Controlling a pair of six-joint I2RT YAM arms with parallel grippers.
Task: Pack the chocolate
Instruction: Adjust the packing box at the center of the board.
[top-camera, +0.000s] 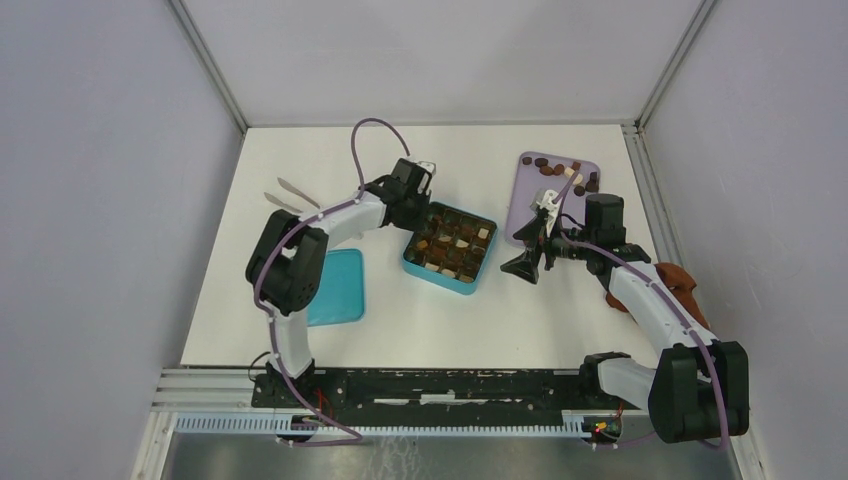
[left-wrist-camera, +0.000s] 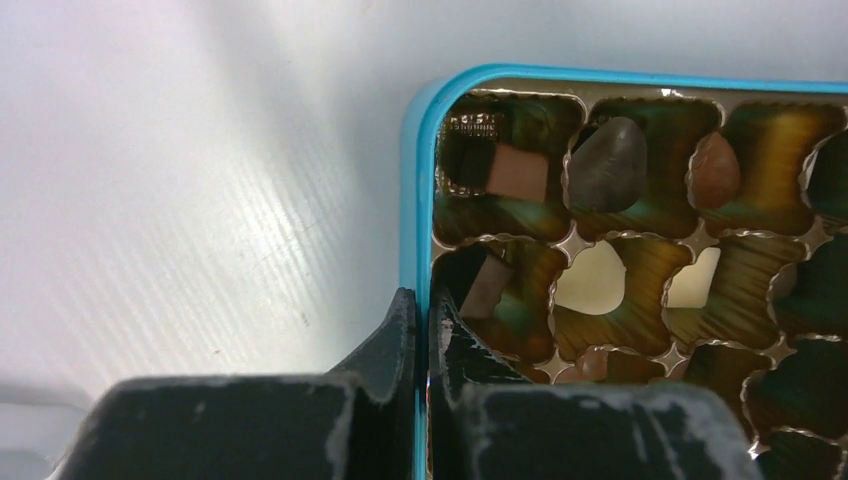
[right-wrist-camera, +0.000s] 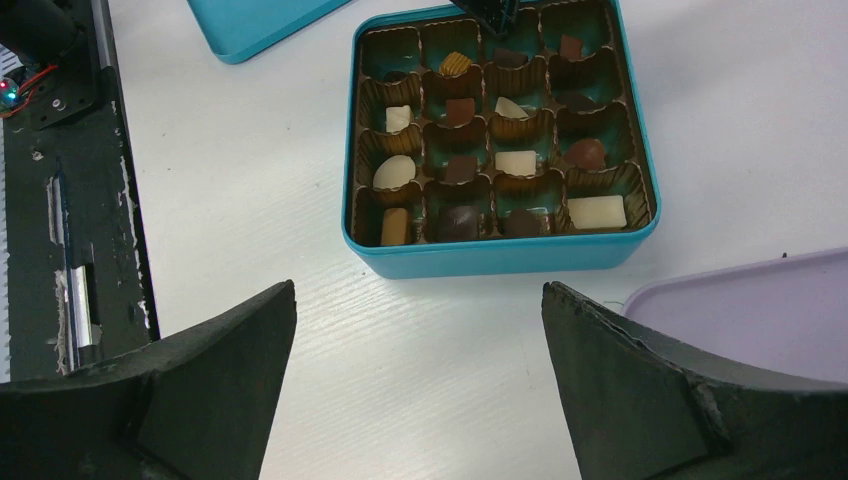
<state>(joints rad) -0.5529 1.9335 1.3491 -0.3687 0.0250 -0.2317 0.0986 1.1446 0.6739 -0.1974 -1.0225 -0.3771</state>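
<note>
Left end effector (left-wrist-camera: 422, 318) is pinched tight on the left wall of the teal box (right-wrist-camera: 500, 258), one finger inside, one outside. Right end effector (right-wrist-camera: 418, 292) gapes wide, holding nothing, above the table (right-wrist-camera: 400, 380) between box and purple tray (top-camera: 527, 200). Chocolate (right-wrist-camera: 597, 211) sits in the box's cups, more lying loose on the tray's far end. Pieces are dark brown, mid brown and cream, round or blocky; the cream bar in a corner cup lies flat, long side along the box wall.
</note>
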